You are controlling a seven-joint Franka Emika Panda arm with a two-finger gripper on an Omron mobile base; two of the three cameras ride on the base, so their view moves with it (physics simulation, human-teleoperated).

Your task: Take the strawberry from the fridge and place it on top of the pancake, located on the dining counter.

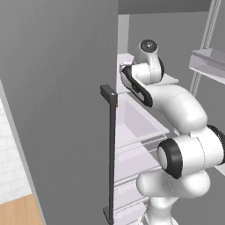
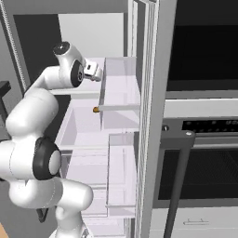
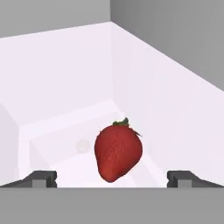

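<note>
The strawberry (image 3: pixel 118 151), dark red with a small green stem, lies on a white shelf inside the fridge (image 1: pixel 52 110), near a back corner. My gripper (image 3: pixel 113 178) is open, its two dark fingertips (image 3: pixel 41 178) standing wide on either side of the fruit and just short of it, touching nothing. In the base views my arm reaches into the upper part of the fridge, the hand (image 2: pixel 93 72) level with a top shelf. The pancake and the dining counter are out of view.
The grey fridge door (image 1: pixel 66 132) with its dark bar handle (image 1: pixel 111 154) stands open on my left. Clear door bins (image 2: pixel 121 83) hang on the right door. A small yellow-orange item (image 2: pixel 95 110) sits on a lower shelf. A black wall oven (image 2: pixel 204 46) is further right.
</note>
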